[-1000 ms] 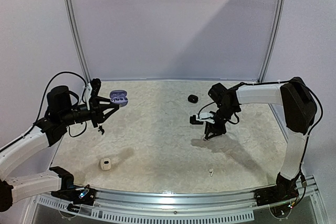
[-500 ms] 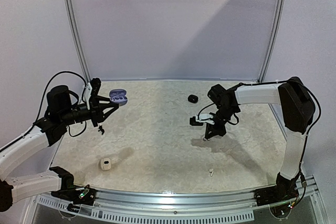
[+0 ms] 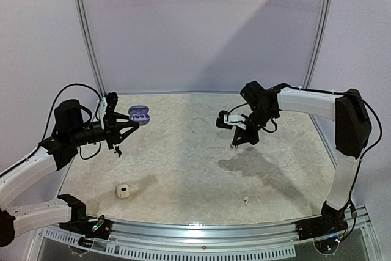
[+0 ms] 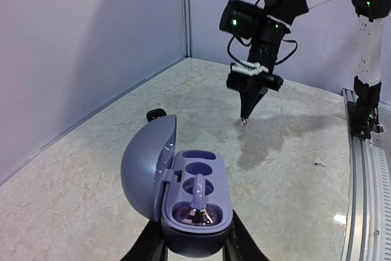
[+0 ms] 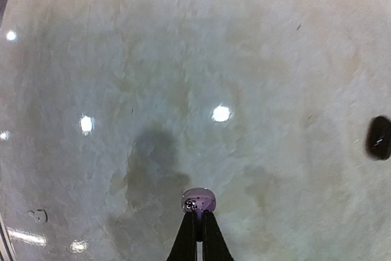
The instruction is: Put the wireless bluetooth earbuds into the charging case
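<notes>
My left gripper is shut on the base of an open purple charging case, held above the table's far left, also in the top view. Its lid stands open to the left. One bud sits in the near socket; the far socket is empty. My right gripper is shut on a small purple earbud, held at the fingertips above the table with its shadow below. The top view shows that gripper right of centre, pointing down. A tiny white bud lies near the front edge.
A white case sits at the front left. A black pebble-like case lies on the table at the right of the right wrist view, and behind the purple lid in the left wrist view. The white bud also shows in the right wrist view.
My right gripper has risen off the table and moved back and slightly left with the purple earbud. The left arm and case have not moved.
</notes>
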Tool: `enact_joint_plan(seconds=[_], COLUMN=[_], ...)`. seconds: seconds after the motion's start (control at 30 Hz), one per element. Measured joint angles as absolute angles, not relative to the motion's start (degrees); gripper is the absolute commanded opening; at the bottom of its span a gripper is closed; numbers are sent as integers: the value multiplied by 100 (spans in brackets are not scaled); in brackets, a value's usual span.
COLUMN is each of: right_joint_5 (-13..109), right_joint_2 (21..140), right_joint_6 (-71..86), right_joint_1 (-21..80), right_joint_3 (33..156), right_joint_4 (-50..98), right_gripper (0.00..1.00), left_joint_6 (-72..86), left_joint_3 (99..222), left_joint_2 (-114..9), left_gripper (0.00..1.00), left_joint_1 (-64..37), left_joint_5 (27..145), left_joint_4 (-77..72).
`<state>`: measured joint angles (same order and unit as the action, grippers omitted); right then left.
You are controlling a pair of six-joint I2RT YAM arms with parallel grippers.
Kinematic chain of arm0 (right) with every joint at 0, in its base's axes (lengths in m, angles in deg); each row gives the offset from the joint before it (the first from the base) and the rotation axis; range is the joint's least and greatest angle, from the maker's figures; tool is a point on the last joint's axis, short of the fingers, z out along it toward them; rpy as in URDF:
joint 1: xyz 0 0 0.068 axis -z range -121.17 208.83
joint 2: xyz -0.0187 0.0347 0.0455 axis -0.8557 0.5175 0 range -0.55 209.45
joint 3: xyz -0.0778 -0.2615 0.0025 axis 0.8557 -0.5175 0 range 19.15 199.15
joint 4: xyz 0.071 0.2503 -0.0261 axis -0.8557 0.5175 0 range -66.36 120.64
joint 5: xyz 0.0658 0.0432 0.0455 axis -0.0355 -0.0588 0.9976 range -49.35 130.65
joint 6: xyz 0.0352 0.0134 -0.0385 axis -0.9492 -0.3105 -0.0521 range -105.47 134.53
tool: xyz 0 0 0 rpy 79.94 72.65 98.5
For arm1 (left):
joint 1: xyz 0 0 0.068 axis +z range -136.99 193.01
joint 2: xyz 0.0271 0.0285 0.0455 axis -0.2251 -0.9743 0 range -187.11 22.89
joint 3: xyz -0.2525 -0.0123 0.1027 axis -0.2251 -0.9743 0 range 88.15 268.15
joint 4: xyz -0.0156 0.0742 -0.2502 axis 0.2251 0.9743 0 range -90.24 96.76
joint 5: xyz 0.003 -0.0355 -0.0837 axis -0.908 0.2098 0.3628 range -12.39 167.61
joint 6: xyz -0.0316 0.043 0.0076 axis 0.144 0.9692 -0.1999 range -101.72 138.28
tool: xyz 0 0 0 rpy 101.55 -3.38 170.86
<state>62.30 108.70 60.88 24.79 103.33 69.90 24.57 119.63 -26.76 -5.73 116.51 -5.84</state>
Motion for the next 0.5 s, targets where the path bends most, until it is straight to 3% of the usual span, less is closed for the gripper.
enact_joint_plan(seconds=[0.5], right_joint_5=[6646], right_joint_2=[10103], right_joint_6=[4965], right_joint_1=[252], right_joint_3=[12729], right_joint_4=[6432], right_gripper=[0], left_joint_6=[3401], left_joint_3=[12094], left_joint_2=[-2667], left_gripper=[0], left_joint_1=[-1063], left_joint_5=[12416], left_joint_4=[-390])
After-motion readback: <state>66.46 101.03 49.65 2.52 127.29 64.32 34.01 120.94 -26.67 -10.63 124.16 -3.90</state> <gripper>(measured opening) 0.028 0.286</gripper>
